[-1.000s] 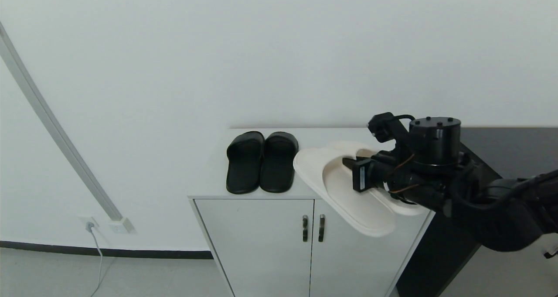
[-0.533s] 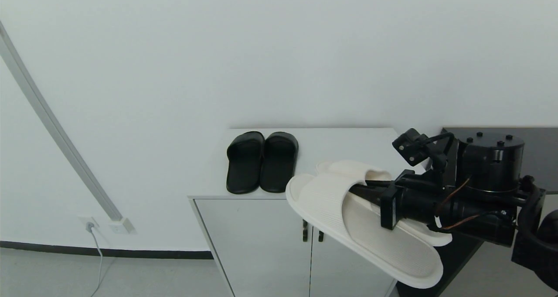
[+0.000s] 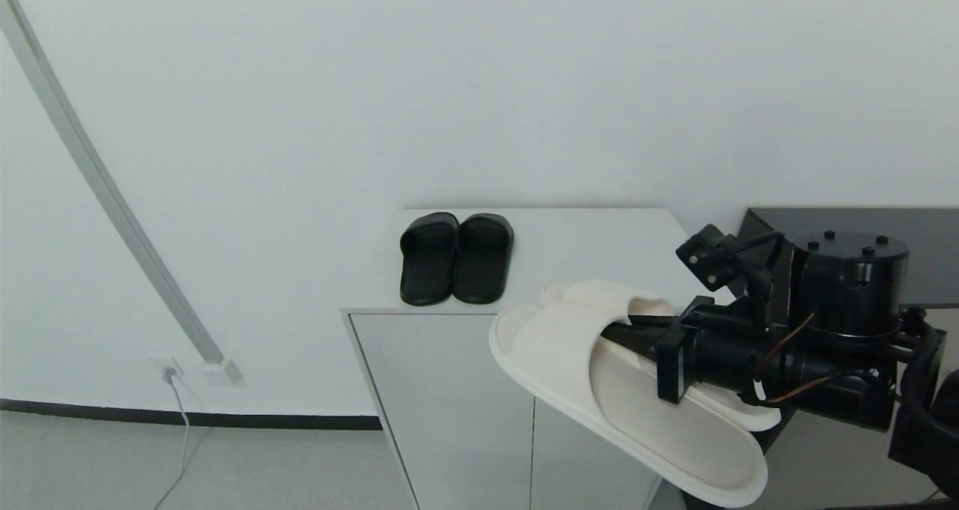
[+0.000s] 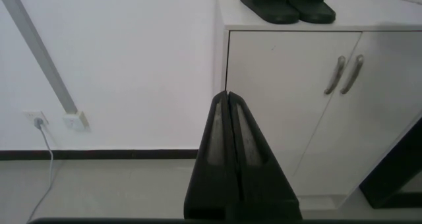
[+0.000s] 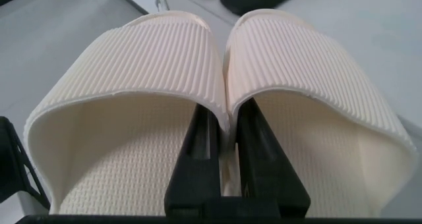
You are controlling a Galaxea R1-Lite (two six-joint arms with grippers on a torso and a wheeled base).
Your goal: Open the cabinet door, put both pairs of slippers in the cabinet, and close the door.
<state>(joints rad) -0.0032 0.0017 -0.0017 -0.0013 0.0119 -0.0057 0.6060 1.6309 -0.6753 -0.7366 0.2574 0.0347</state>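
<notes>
The right pincer (image 3: 625, 329) clamps the white slippers (image 3: 569, 345) by their straps; cabinet doors (image 3: 449, 390) unopened; black slippers (image 3: 457, 259) on top; left pincer (image 4: 229, 102) closed, empty.

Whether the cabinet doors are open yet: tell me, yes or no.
No, both cabinet doors sit flush and shut, handles side by side, while the right end effector grips the white slippers.

Bright, even, diffuse light falls on the white wall (image 3: 449, 83). Faint soft shadows lie under the black slippers (image 3: 457, 259); the cabinet (image 3: 449, 390) front is greyer than its top.
</notes>
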